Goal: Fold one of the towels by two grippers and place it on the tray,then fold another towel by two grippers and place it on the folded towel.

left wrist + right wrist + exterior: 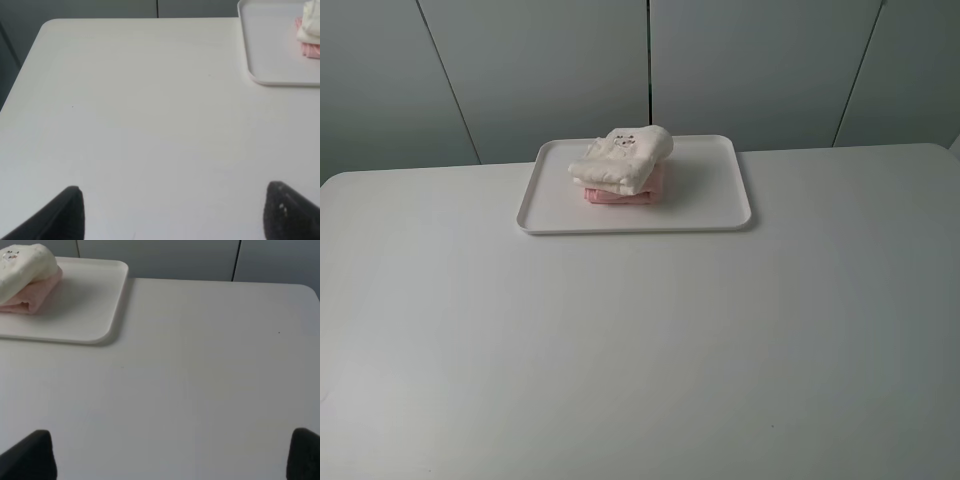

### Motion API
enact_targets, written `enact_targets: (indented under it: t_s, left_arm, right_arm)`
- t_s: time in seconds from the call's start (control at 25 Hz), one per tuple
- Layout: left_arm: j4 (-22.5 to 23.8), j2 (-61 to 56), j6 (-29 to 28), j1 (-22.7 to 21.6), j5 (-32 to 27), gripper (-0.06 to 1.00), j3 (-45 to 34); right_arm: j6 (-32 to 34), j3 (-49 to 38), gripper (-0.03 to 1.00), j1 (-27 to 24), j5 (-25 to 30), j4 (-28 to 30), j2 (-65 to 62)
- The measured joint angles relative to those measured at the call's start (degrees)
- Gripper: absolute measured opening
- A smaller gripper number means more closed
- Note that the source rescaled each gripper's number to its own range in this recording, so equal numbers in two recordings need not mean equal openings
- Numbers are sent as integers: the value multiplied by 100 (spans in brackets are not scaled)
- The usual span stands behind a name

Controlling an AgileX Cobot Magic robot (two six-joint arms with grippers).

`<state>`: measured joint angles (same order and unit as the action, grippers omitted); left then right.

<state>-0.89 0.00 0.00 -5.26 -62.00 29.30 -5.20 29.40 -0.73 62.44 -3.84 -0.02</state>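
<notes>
Cream towel [623, 158] sat folded on pink towel [620, 195], both on tray [705, 205]. Left gripper [175, 212] and right gripper [172, 455] wide apart, empty, over bare surface [640, 340].

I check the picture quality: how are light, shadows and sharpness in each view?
Exterior high view: soft even light, sharp, faint shadow beside the tray. Left wrist view: hazy, fingertips blurred. Right wrist view: soft shadow beside the towels, fingertips blurred.

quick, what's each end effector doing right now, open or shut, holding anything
Left end effector: open, holding nothing, above the bare table.
Right end effector: open, holding nothing, also above bare table.
</notes>
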Motion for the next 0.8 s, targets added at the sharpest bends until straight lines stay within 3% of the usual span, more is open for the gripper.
enact_targets:
  t_s: [0.8]
  left_arm:
    - [0,0,0,0,0,93,0]
  right_arm:
    - [0,0,100,0,0,0,0]
